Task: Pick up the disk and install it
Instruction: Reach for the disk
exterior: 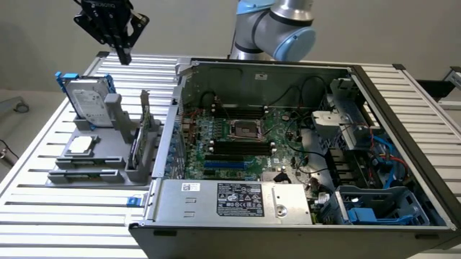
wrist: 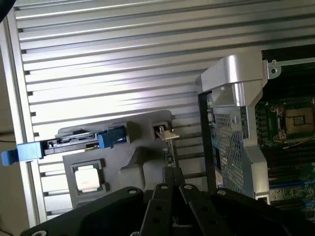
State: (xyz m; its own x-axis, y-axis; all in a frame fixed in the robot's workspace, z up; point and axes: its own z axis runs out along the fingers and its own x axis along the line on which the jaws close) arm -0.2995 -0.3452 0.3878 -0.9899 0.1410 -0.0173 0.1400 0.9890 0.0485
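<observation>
The pincer (exterior: 124, 57) hangs high above the slatted desk (exterior: 43, 216), at the exterior view's left, with its fingers pressed together and apart from every part. The disk (exterior: 90, 103) stands upright on edge in the rear slot of a grey holder (exterior: 86, 175), lower than the pincer and just to the exterior view's left of it. A blue carrier (exterior: 63, 78) frames the disk. In the wrist view the disk (wrist: 71, 143) appears edge-on, blue at both ends, and the pincer (wrist: 172, 173) tips sit over the holder (wrist: 140, 157) beside it. A chip (exterior: 81, 144) lies flat in a recess of the holder, in front of the disk. A card (exterior: 138, 145) stands on edge in the side of the holder nearest the case (exterior: 245, 81). The case lies open on the desk, at the exterior view's right of the holder, exposing the motherboard (exterior: 238, 135), a power supply (exterior: 230, 200) and a blue bay (exterior: 381, 208). The arm (exterior: 277, 24) rises behind the case.
</observation>
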